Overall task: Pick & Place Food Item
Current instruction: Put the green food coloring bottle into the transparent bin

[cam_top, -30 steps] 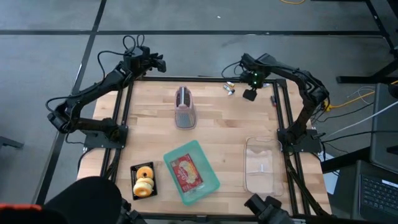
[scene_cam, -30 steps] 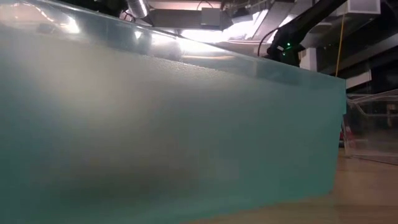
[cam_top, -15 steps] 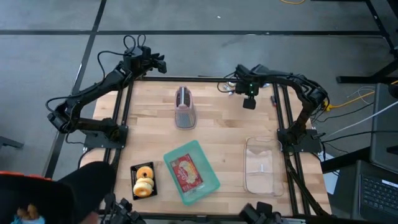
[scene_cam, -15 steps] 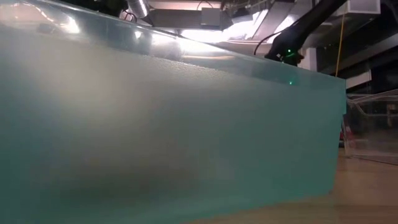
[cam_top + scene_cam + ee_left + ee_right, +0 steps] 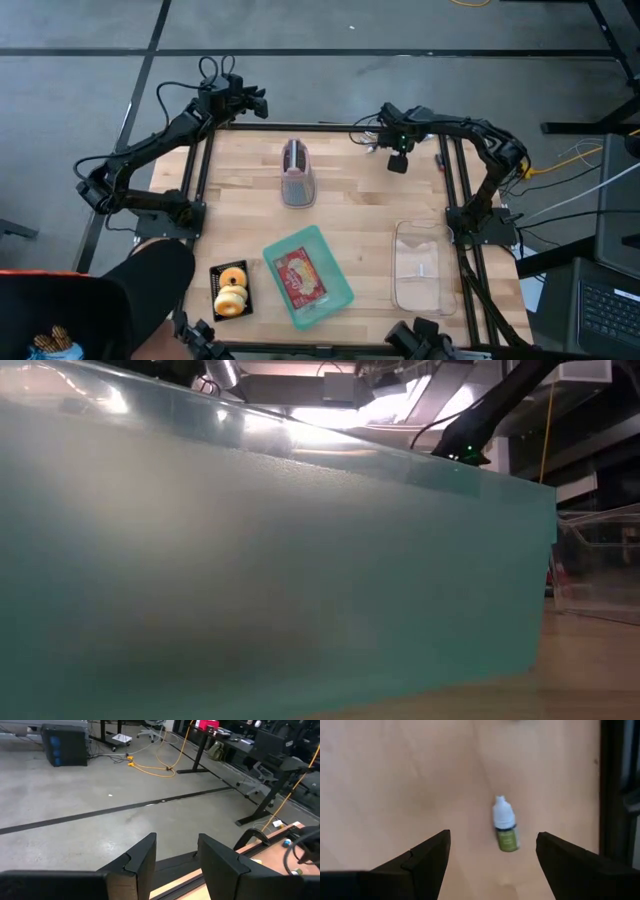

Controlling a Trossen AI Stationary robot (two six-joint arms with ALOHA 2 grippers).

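Note:
A small dropper bottle (image 5: 505,830) with a white cap and a green label lies on its side on the wooden table (image 5: 360,210), near the far right corner. My right gripper (image 5: 492,855) hangs above it, pointing down and open, with one finger to either side of the bottle and clear of it. In the high view this gripper (image 5: 385,143) is at the table's far edge. My left gripper (image 5: 258,103) waits beyond the far left corner. It is open with nothing between its fingers (image 5: 145,860).
A toaster (image 5: 297,172) stands at the far middle. A teal tray (image 5: 335,295) with a red packet, a black tray of donuts (image 5: 231,290) and a clear plastic box (image 5: 420,265) line the near side. The teal tray wall (image 5: 250,580) fills the low view. A person (image 5: 130,300) is at the near left corner.
My right gripper has sunk toward the table at the far right and tipped and rolled until it points down over the small bottle, staying open. The person at the near left corner has come farther into view.

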